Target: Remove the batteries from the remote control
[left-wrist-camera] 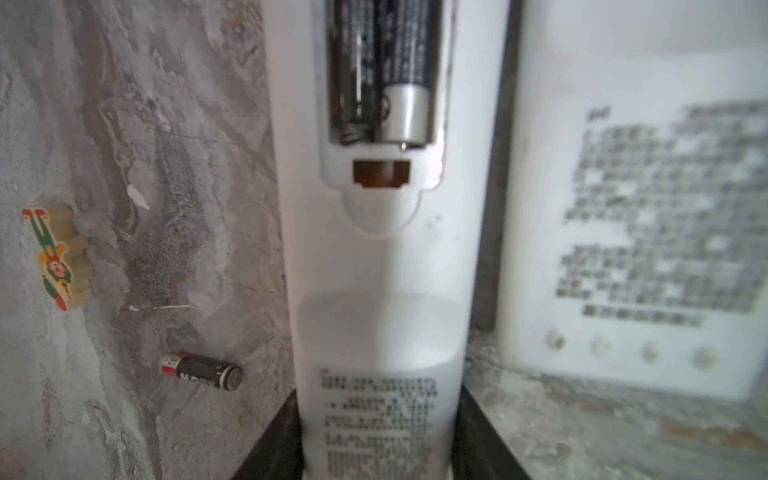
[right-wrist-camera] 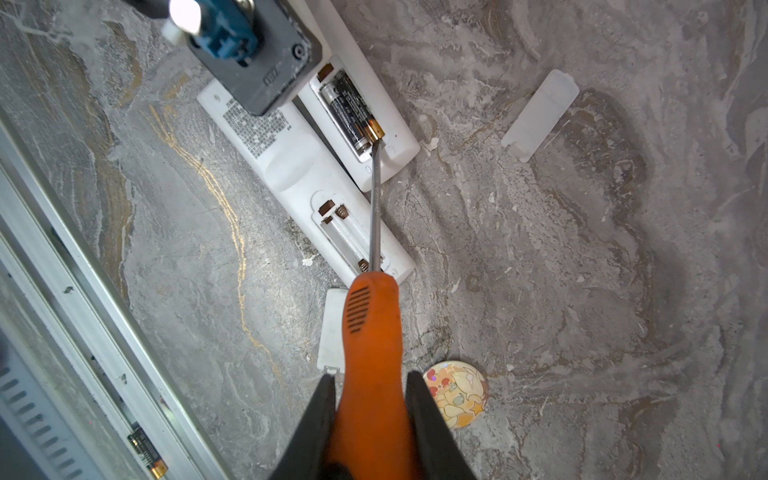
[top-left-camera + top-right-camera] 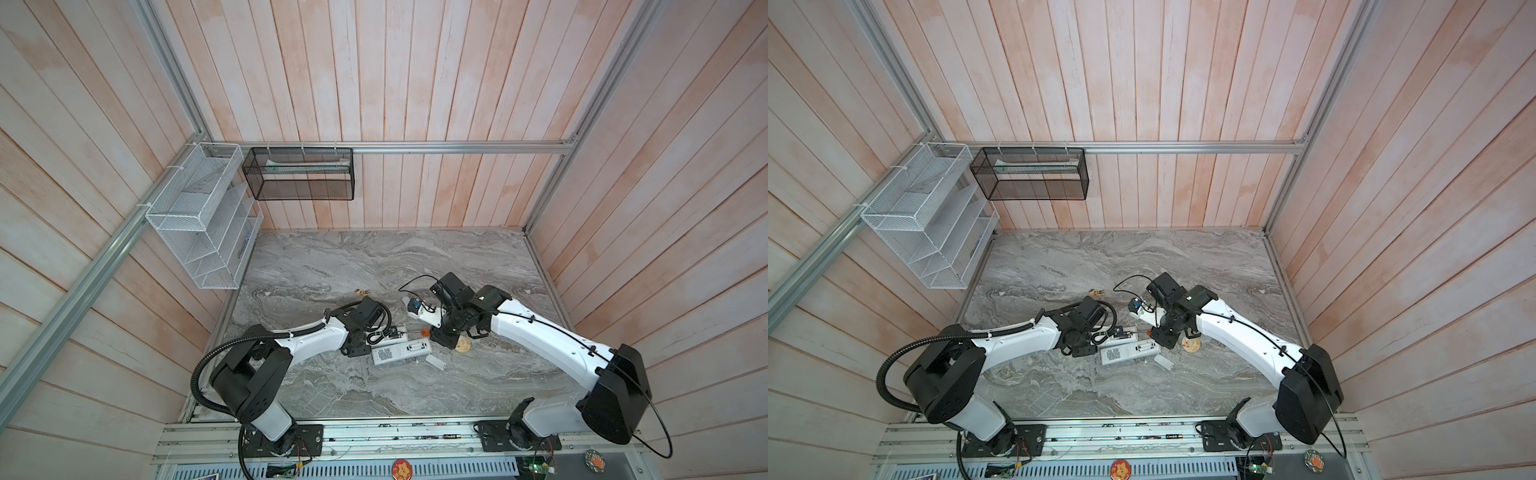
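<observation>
Screwdriver [image 2: 371, 328] sits clamped in right hand [image 2: 370, 376], tip against batteries [image 2: 352, 112] | left hand [image 1: 378, 395] half-open, gripping remote [image 1: 382, 257]

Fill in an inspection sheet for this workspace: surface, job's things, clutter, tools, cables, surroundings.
Surface: marble tabletop, flecked with debris.
Job's things: narrow remote holds two batteries; wide remote empty; loose battery on tabletop; two covers off.
Clutter: round badge, wooden figure, stray battery in the base rail.
Tools: left tool clamps the narrow remote; right tool grips the screwdriver, tip at a battery's gold end.
Cables: black cable loops near the right tool.
Surroundings: slatted walls, white mesh rack, black mesh basket.
</observation>
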Motion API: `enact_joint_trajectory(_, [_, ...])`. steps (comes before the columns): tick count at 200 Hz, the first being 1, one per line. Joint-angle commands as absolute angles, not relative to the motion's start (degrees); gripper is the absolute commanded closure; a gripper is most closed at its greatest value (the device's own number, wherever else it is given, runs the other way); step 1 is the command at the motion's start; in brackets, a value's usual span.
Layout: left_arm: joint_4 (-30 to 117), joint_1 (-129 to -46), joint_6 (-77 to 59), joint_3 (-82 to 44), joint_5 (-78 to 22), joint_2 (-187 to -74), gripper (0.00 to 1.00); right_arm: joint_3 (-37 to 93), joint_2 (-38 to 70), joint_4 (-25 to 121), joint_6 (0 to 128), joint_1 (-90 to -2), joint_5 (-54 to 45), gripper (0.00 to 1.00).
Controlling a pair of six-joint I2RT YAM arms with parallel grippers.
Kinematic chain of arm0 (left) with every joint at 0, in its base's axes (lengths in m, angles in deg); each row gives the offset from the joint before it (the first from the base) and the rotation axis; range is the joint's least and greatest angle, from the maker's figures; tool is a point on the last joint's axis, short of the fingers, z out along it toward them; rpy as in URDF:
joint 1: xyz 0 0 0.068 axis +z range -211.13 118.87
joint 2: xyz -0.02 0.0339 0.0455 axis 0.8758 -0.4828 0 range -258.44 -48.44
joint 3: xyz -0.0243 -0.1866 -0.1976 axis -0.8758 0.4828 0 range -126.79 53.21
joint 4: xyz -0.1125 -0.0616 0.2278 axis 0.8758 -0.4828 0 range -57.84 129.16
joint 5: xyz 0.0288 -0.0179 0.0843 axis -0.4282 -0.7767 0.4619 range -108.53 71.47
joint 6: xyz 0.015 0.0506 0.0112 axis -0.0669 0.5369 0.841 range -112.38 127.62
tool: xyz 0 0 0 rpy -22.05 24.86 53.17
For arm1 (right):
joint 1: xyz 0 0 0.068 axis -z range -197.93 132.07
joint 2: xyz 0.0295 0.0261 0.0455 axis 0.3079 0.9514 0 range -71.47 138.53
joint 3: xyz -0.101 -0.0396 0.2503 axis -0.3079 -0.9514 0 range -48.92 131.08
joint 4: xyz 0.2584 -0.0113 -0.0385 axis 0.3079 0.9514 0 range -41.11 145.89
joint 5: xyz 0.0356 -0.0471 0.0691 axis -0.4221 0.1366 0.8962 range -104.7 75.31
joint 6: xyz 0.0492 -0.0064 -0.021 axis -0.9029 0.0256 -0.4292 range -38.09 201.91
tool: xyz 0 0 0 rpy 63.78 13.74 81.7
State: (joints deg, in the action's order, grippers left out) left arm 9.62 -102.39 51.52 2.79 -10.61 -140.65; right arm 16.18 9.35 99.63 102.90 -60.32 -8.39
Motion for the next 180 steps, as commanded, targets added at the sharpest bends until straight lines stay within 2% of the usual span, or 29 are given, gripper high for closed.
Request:
enact_joint_trajectory(1, [10.29, -102.75, 52.44, 3.03, -12.51, -139.19, 1.00, 15.15, 10.96, 97.77, 102.62, -60.56, -7.05, 1.00])
enact_joint_trajectory(85, [10.89, -102.71, 52.53, 3.46, -12.69, -138.75, 1.00, 13.70, 8.40, 93.89, 103.63, -60.56, 3.79, 1.00])
enact_joint_trajectory(134, [10.86, -102.71, 52.37, 3.37, -12.28, -138.99, 1.00, 16.05, 7.71, 99.63, 100.63, -60.56, -8.90, 1.00])
enact_joint_trajectory(180, [10.86, -102.71, 52.40, 3.37, -11.95, -138.89, 1.00, 17.50, 9.30, 102.14, 100.40, -60.56, -12.82, 1.00])
